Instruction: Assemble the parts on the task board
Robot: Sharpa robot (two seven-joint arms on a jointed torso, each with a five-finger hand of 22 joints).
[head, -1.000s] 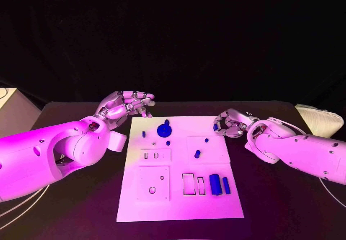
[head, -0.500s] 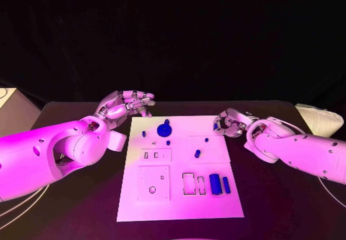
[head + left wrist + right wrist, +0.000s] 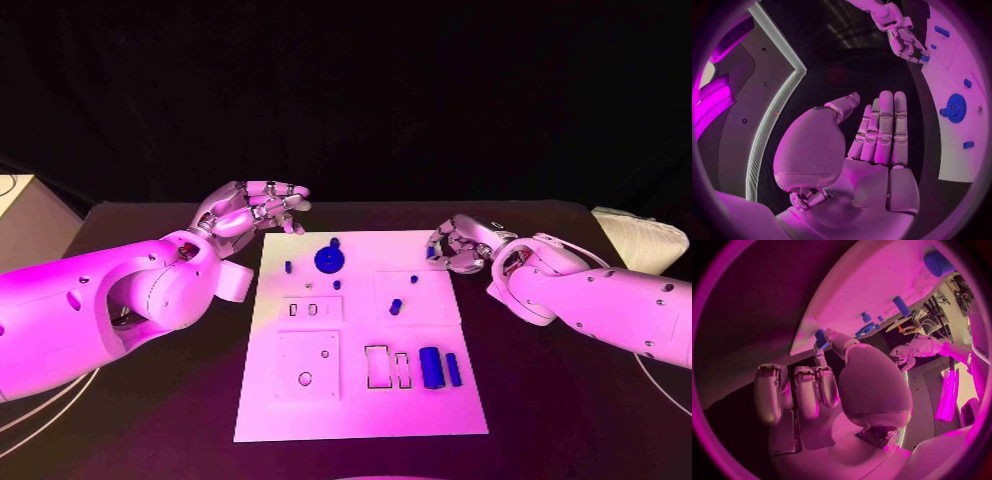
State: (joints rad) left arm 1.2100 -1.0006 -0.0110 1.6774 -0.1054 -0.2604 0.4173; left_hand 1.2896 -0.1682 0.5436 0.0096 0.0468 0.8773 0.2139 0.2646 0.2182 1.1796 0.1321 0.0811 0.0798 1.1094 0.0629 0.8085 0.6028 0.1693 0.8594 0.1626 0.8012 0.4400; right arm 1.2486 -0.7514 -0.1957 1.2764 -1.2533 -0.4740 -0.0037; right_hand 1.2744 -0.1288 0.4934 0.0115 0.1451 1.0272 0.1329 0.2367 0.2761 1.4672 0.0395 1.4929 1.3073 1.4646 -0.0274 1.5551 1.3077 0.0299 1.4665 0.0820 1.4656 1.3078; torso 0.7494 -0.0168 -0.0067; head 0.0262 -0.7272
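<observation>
**Right hand pinching a small blue part at the task board's far right corner**

**Position.** The task board [image 3: 361, 335] is the reference landmark. The right hand [image 3: 462, 246] sits at the board's far right corner, fingers curled in, with a small blue part [image 3: 431, 254] pinched at its fingertips. The right wrist view shows the same small blue part [image 3: 820, 338] against the board's edge. The left hand [image 3: 257, 212] hovers just off the board's far left corner, holding nothing; the left wrist view shows its fingers [image 3: 882, 127] straight and side by side, thumb set apart.

**Other parts on the board.** A blue gear [image 3: 330, 261] lies near the far edge. Two blue bars [image 3: 440, 368] lie toward the near right area, beside empty rectangular recesses [image 3: 387, 368].

**Handling.** The pinched part is judged light, rigid and smooth-surfaced plastic. Being small, it is likely to twist or slip in a fingertip pinch. Take hold across its opposite sides, near the middle, and keep the pinch firm but not crushing. Breakage risk appears low; dropping it off the board's edge is the greater hazard.

**Change from earlier frames.** The right hand has shifted only slightly along the board's far right corner and keeps its pinch. The left hand remains in place. Parts on the board are unmoved.
</observation>
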